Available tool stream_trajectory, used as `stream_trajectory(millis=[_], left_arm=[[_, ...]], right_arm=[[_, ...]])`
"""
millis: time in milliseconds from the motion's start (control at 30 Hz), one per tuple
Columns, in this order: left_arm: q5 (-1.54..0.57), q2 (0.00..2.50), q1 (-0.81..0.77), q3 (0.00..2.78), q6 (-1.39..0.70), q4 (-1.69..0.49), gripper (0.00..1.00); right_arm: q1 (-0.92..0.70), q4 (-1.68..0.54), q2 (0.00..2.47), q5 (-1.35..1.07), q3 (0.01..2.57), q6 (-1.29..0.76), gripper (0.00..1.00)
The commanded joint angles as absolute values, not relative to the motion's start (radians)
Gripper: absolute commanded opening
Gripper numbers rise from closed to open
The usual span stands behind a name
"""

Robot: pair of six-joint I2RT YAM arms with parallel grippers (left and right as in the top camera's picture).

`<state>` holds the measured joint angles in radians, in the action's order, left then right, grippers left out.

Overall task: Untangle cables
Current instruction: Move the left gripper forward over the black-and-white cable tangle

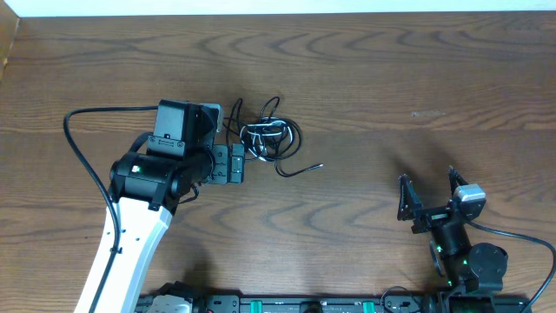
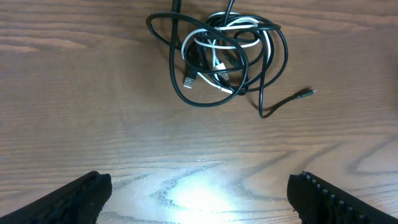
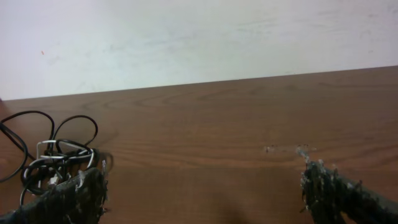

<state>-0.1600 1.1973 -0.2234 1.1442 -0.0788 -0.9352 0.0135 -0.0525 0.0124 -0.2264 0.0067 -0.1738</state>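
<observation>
Found the left gripper spread to its full width over the wood, holding nothing and touching nothing. Saw the cables, several black and one white, bunched in one tangled knot on the table just ahead of its fingertips but apart from them, one loose black end trailing off to the side. Found the right gripper equally wide and empty, well apart from the tangle.
</observation>
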Motion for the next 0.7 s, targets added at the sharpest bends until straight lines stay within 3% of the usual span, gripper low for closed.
stream_trajectory(millis=[0,667], left_arm=[[-0.184,1.202,-0.221,1.17,-0.087,-0.937,0.96],[-0.203,1.206,-0.221,1.169,-0.088,-0.933,0.96]], right_arm=[[0.01,-0.057,0.007,-0.216,0.006,-0.159,0.99],[0.01,-0.057,0.007,-0.216,0.006,-0.159,0.99]])
